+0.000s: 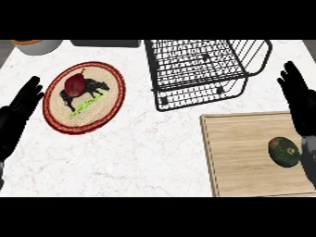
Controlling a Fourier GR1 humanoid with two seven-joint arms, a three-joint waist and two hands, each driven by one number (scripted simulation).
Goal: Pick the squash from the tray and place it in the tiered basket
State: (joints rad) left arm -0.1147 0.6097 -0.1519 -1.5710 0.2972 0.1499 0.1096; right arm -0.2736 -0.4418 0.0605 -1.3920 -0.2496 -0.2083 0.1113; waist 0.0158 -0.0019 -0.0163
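Head view: a round dark green squash lies on a light wooden tray at the right of the white marble bench. The black right hand is above it, fingers straight and holding nothing. The black wire tiered basket stands behind the tray. The left hand rests open beside a round woven plate with a red fruit.
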